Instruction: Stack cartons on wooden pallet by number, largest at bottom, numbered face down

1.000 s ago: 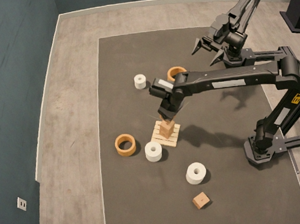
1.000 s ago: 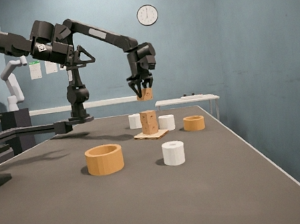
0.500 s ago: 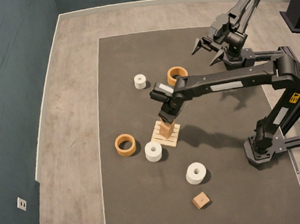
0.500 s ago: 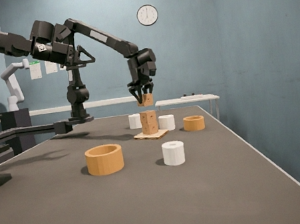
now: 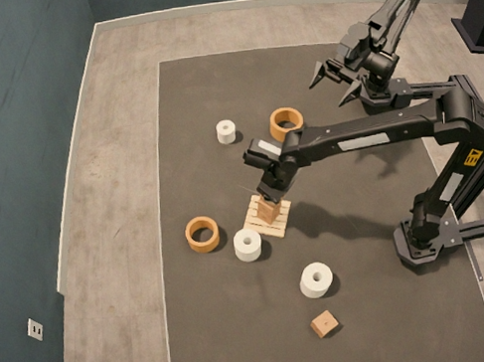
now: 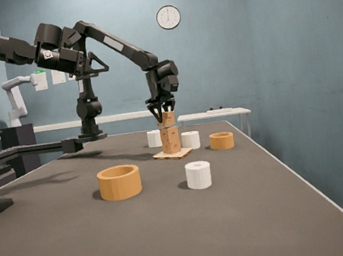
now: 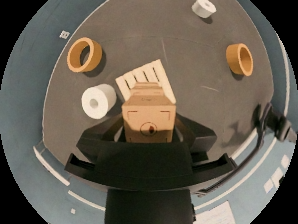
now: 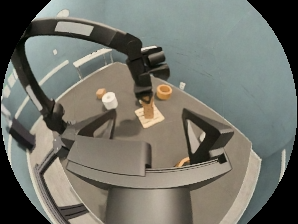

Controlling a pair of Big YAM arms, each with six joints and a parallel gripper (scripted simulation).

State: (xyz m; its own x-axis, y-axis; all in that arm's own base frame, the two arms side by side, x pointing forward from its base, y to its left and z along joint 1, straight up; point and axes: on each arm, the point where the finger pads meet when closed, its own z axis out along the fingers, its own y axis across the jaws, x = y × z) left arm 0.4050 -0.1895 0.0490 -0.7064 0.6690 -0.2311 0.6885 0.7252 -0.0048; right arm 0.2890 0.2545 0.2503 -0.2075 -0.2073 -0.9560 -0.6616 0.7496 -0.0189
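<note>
Two cartons, stacked in a column (image 5: pixel 269 214) (image 6: pixel 170 141) (image 8: pixel 148 113), stand on the slatted wooden pallet (image 5: pixel 279 227) (image 6: pixel 159 156) (image 7: pixel 163 80) (image 8: pixel 157 120). My left gripper (image 6: pixel 165 115) is shut on a third carton (image 6: pixel 166 119) (image 7: pixel 149 122), which is upright just above the column; a thin gap shows in the exterior view. A fourth carton (image 5: pixel 324 323) (image 8: pixel 101 93) lies alone on the table, beyond a white roll. My right gripper (image 5: pixel 326 95) (image 8: pixel 149 111) is open and empty, raised far from the pallet. No printed numbers are readable; the undersides are hidden.
A white roll (image 5: pixel 247 249) (image 6: pixel 191 141) (image 7: pixel 104 100) stands close beside the pallet. Other white rolls (image 5: pixel 314 288) (image 5: pixel 226 135) stand farther off. One orange ring (image 5: pixel 202 246) (image 6: pixel 222 143) is beyond the near roll; another orange ring (image 5: pixel 276 129) (image 6: pixel 120 186) is partly behind the left arm.
</note>
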